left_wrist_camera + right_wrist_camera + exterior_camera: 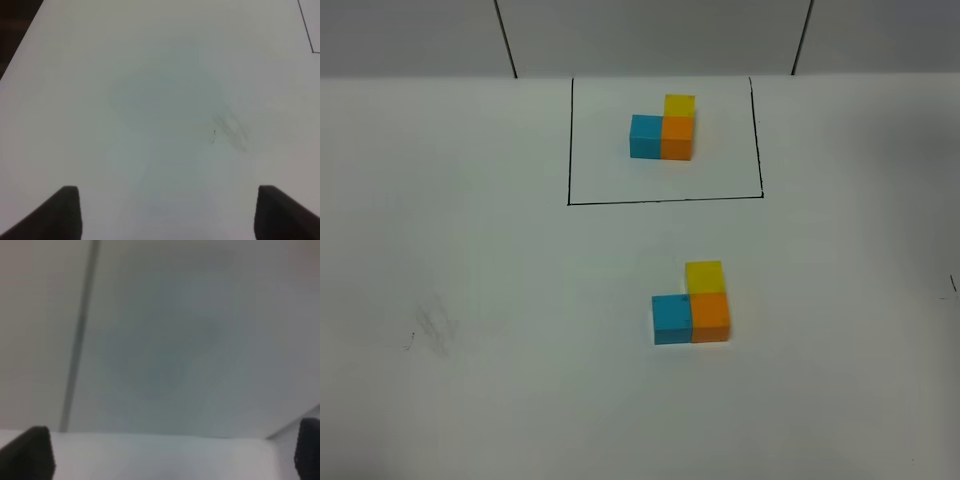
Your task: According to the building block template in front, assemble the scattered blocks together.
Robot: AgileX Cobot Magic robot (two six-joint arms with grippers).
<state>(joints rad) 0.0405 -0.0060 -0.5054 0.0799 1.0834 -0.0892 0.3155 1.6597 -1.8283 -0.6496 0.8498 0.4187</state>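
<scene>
In the exterior high view the building block template stands at the back inside a thin black drawn rectangle: blue left, orange right, yellow behind the orange. Nearer the front, the unframed blue block, orange block and yellow block sit joined in the same L shape. Neither arm shows in that view. The left gripper is open and empty over bare white table. The right gripper is open and empty, its view blurred, facing the back wall.
The white table has a faint grey smudge at the left, also seen in the left wrist view. A grey wall with two dark seams stands behind the table's far edge.
</scene>
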